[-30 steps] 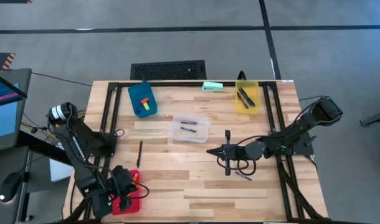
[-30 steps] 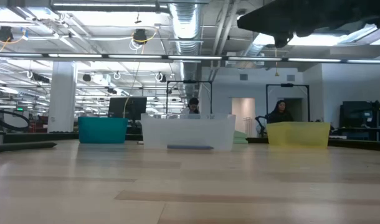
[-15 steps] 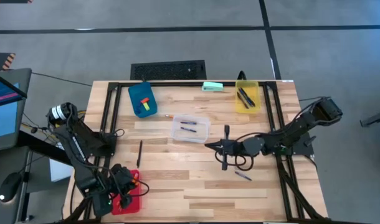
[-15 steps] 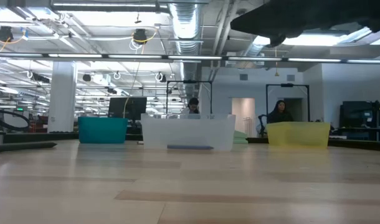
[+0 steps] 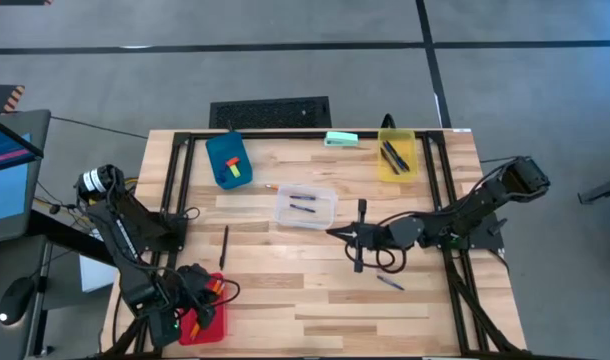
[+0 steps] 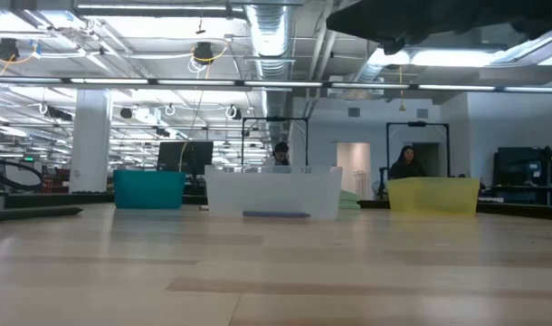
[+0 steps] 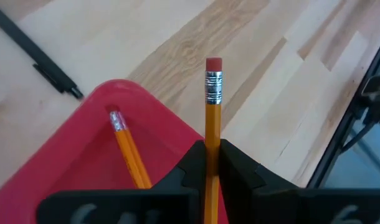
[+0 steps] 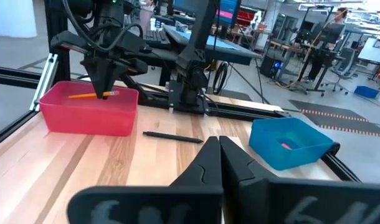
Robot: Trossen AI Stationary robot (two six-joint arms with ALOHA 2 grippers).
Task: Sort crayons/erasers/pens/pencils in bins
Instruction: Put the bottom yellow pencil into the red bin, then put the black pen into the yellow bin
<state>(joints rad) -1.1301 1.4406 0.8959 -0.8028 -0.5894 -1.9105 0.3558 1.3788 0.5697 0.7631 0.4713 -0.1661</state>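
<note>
Left end effector (image 7: 213,163) grips a pencil (image 7: 212,106) over the red bin (image 7: 84,162) at the desk's (image 5: 315,290) near-left corner; right end effector (image 5: 335,234) clenched empty mid-desk.

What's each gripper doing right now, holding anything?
Left gripper: shut on a pencil, over the red bin.
Right gripper: shut, empty, above mid-table.

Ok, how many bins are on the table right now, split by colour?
Red bin: 1
Blue bin: 1
Yellow bin: 1
Clear bin: 1
Total: 4
</note>
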